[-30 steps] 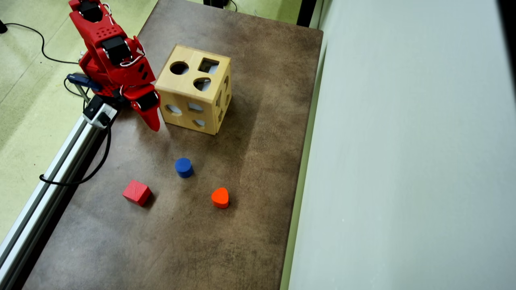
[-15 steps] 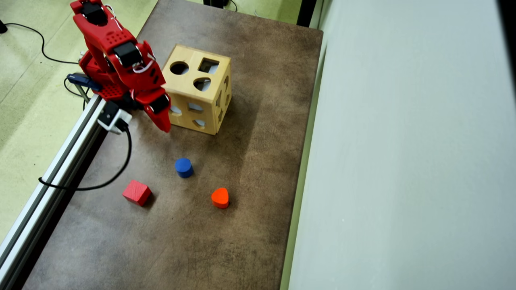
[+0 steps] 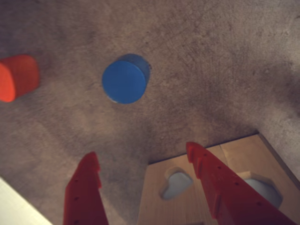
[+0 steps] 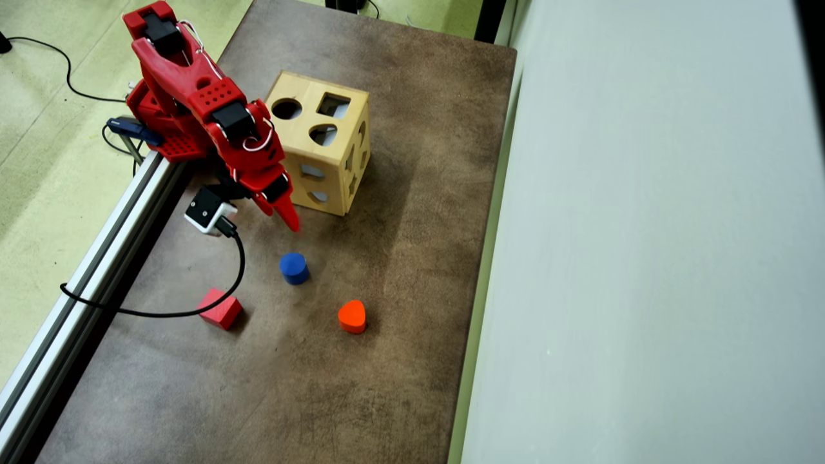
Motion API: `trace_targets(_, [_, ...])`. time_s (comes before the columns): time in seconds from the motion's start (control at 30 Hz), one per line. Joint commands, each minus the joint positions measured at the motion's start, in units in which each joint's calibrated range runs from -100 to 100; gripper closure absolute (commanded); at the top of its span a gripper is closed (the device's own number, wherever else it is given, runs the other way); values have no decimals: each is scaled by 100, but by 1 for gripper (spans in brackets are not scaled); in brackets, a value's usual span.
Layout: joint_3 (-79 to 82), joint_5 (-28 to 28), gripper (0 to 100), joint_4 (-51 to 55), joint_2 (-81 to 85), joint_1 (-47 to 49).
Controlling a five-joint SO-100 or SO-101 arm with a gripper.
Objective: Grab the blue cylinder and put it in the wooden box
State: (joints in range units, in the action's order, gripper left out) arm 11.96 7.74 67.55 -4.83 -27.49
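Observation:
The blue cylinder stands upright on the brown table, apart from the other blocks. In the wrist view the blue cylinder lies ahead of the fingers, slightly left of the gap. My red gripper hangs above the table between the wooden box and the cylinder, a short way from the cylinder. In the wrist view the gripper is open, with table and part of the wooden box showing between its fingers. A corner of the wooden box shows behind the right finger.
A red cube and an orange-red heart-like block lie beyond the cylinder. The wrist camera's black cable loops over the table and touches the cube. An aluminium rail runs along the table's left edge in the overhead view.
The arm has swung out from beside the box toward the blue cylinder. The gripper tip is now much closer to it, and the cable trails across to the red cube.

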Motion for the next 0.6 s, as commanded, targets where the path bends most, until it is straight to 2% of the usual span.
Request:
trace_targets(0.0, [-409,29,69,-61,-65,-30])
trace_targets(0.57, [-606,29,69,-511,-736,-379])
